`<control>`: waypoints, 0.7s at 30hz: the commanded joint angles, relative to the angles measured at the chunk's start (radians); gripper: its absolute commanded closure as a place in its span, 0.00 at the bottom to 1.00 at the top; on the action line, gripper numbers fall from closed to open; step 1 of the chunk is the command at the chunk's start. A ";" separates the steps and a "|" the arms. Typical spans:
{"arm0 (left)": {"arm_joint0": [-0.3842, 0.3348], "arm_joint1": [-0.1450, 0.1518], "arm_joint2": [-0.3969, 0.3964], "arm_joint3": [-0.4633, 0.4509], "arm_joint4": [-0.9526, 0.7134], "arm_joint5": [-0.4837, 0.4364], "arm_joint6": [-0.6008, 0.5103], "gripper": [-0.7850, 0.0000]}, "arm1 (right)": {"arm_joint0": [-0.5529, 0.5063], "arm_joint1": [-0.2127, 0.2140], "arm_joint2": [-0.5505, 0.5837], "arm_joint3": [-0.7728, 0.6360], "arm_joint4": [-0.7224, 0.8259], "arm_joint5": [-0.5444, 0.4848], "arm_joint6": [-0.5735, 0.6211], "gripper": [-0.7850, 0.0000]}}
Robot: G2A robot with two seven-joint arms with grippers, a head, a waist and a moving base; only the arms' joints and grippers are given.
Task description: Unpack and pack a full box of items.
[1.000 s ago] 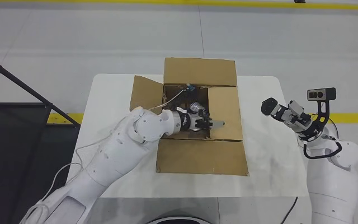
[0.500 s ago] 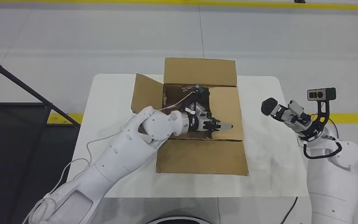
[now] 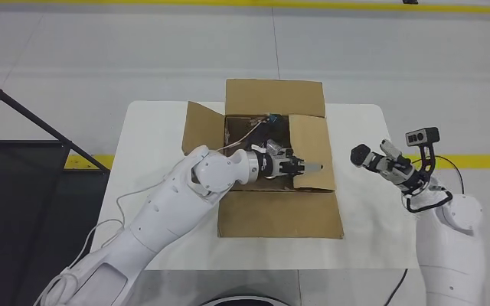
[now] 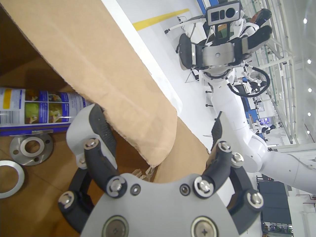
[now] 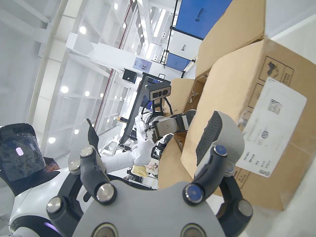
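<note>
Both the left gripper (image 4: pixel 158 124), astride the box (image 3: pixel 272 98) flap (image 4: pixel 111 57), and the right gripper (image 3: pixel 372 155) had fingers apart; unpacking, I judged the flap my next thing to grip and open.

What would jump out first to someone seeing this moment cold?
The open cardboard box sits mid-way on the white table, with the left claw open astride the edge of a side flap. Inside lie a blue-labelled can, a metal flange and a ring. The right claw hangs open to the box's right.
</note>
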 commanded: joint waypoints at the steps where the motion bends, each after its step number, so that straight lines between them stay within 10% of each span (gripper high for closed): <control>1: 0.007 -0.001 -0.008 -0.012 -0.002 0.003 0.014 0.00 | 0.000 0.004 -0.006 0.025 -0.011 0.008 0.000 0.00; 21: -0.021 -0.044 0.018 -0.045 -0.013 0.038 0.144 0.00 | 0.001 0.002 -0.146 0.177 0.149 -0.038 0.152 0.00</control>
